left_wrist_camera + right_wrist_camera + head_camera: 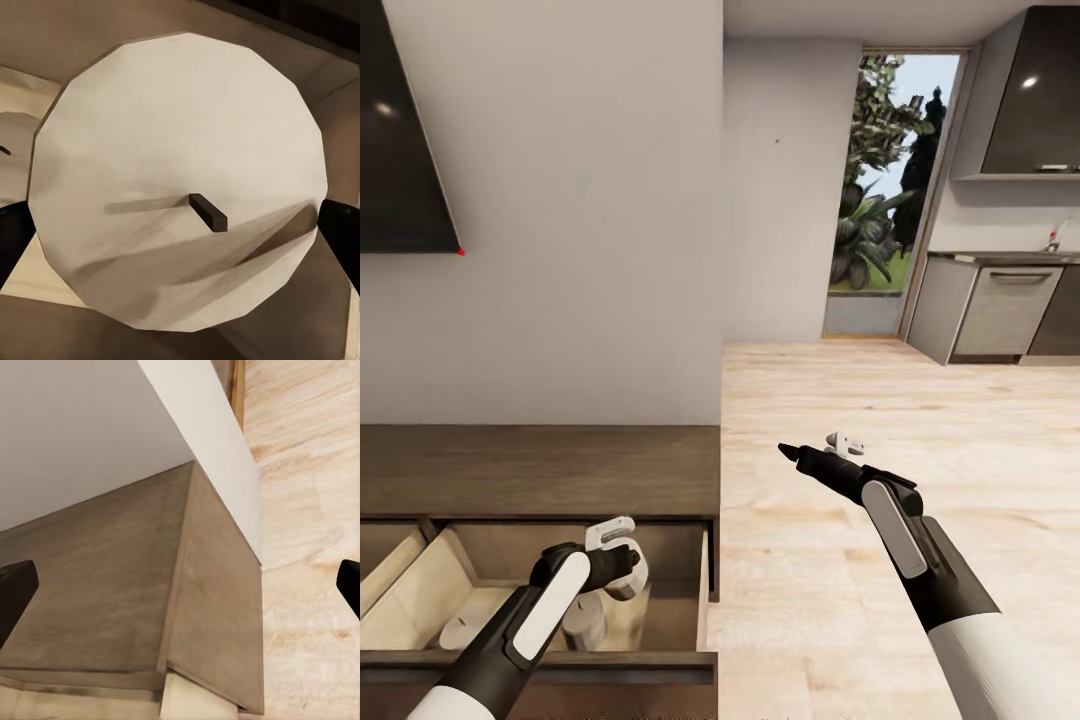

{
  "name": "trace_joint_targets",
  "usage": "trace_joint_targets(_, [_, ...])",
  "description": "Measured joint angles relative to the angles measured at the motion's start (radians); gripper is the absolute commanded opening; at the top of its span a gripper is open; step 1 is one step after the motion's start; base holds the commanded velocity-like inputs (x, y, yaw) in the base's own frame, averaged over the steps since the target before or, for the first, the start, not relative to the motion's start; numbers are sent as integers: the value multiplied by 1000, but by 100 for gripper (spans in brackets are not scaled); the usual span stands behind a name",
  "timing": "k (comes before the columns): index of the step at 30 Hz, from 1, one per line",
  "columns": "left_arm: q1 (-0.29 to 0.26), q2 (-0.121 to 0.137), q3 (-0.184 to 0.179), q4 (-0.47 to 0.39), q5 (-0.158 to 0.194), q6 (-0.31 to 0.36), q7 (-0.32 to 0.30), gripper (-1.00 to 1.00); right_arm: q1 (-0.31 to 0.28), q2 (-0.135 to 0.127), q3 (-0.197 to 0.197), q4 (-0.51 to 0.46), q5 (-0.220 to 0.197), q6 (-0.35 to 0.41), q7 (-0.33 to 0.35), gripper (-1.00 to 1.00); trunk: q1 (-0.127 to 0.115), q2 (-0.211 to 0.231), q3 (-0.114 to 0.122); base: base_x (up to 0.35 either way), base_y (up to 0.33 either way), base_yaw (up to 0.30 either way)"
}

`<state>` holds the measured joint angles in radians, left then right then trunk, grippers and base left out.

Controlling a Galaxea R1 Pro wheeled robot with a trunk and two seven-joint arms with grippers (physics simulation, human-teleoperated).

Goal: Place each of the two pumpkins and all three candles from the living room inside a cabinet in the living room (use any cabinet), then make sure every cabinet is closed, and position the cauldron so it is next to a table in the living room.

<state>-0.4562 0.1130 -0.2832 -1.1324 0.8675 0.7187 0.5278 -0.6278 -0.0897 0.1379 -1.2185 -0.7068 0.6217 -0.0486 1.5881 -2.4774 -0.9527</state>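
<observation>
The dark-brown cabinet (pixel 540 470) stands against the wall with its drawer pulled out, showing a pale beige interior (pixel 490 560). My left gripper (pixel 622 580) reaches down into that drawer. In the left wrist view a candle (pixel 172 150) shows its round top and small wick, and the dark fingers (pixel 341 232) touch its two sides. That candle (pixel 585 622) stands upright low in the drawer, with a second candle (pixel 460 630) to its left. My right gripper (pixel 815 445) hangs open over the floor, right of the cabinet (pixel 112 585). No pumpkin, table or cauldron is in view.
A dark TV (pixel 400 130) hangs on the wall above the cabinet. Pale wood floor (pixel 880 400) stretches to the right toward a glazed doorway with plants (pixel 890 180) and grey kitchen cupboards (pixel 1000 300). A wall corner juts out beside the cabinet's right end.
</observation>
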Motion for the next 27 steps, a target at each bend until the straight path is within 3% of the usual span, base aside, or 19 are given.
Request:
trace_joint_targets(9, [0, -8, -5, 9, 2, 0, -2, -100, 2, 0, 4, -10, 1, -1, 3, 100, 15, -23, -32, 0, 0, 0])
trace_joint_targets(12, [0, -29, -12, 11, 2, 0, 0, -100, 3, 0, 51, -14, 2, -5, 1, 100, 16, -24, -44, 0, 0, 0])
trace_joint_targets(15, [0, -36, -33, 11, 3, 0, 2, -100, 3, 0, 67, -15, 3, -8, 1, 100, 18, -25, -56, 0, 0, 0])
trace_joint_targets(27, [0, -38, -53, 20, -2, -1, 6, -100, 3, 0, 71, -13, 3, -10, 3, 100, 23, -28, -102, 0, 0, 0])
